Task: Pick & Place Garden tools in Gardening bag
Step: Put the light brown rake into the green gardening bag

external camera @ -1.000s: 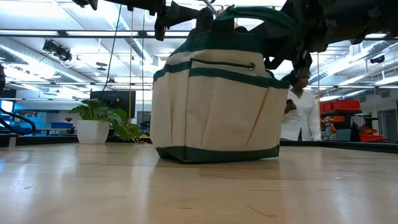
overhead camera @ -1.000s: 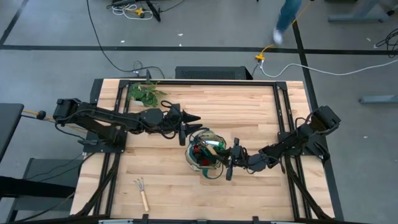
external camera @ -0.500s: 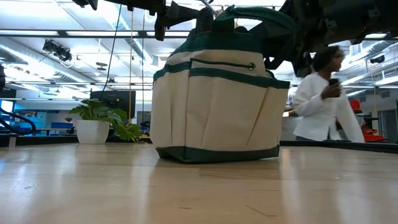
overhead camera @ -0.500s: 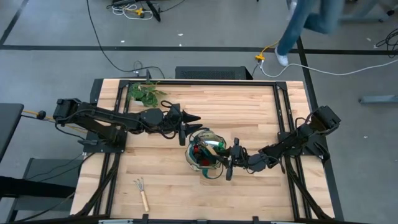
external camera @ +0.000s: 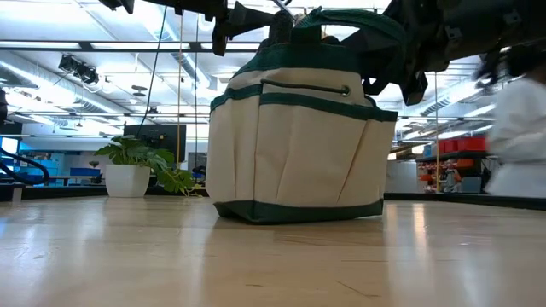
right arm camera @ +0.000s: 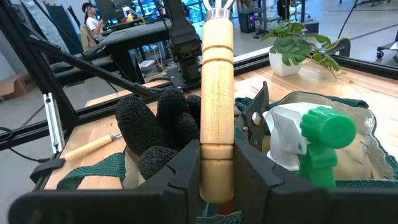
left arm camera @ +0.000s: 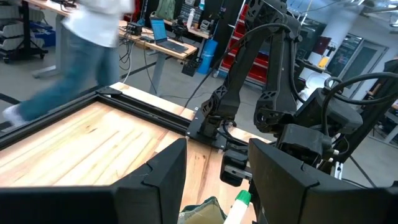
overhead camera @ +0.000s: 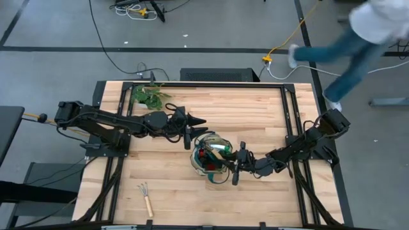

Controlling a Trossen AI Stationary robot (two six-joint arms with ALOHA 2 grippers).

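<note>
A: From above, how do the arms stand?
B: The left arm stretches across the table (overhead camera: 255, 108) from its left side, its left gripper (overhead camera: 192, 135) hanging just at the gardening bag's (overhead camera: 213, 157) rim; the right arm reaches in low from the right edge, and the right gripper (overhead camera: 234, 167) sits at the bag's opposite rim; a second rake (overhead camera: 146, 197) lies well apart near the front edge; a leafy plant (overhead camera: 148, 96) sits at the far left corner; a person (overhead camera: 358, 38) strides past on the floor beyond.

A: And at table height?
B: The bag (external camera: 294, 141) stands upright, cream with green trim; both arms hang dark over its mouth; the potted plant (external camera: 136, 166) stands behind it to one side; a person in white (external camera: 516, 136) is at the edge.

A: The left wrist camera?
B: The left gripper (left arm camera: 214, 180) stands spread, nothing between its fingers (left arm camera: 155, 180); a green and white piece (left arm camera: 235, 206) pokes up from the bag below; the right arm (left arm camera: 273, 93) rises beyond.

A: The right wrist camera?
B: The right gripper (right arm camera: 217, 171) clasps the wooden handle of a rake (right arm camera: 217, 93), held upright over the bag (right arm camera: 348, 155); inside are dark gloves (right arm camera: 158, 127), the pruning shears (right arm camera: 254, 121) and the green round piece with white handle (right arm camera: 311, 143); the other rake (right arm camera: 93, 145) lies on the table beyond.
</note>
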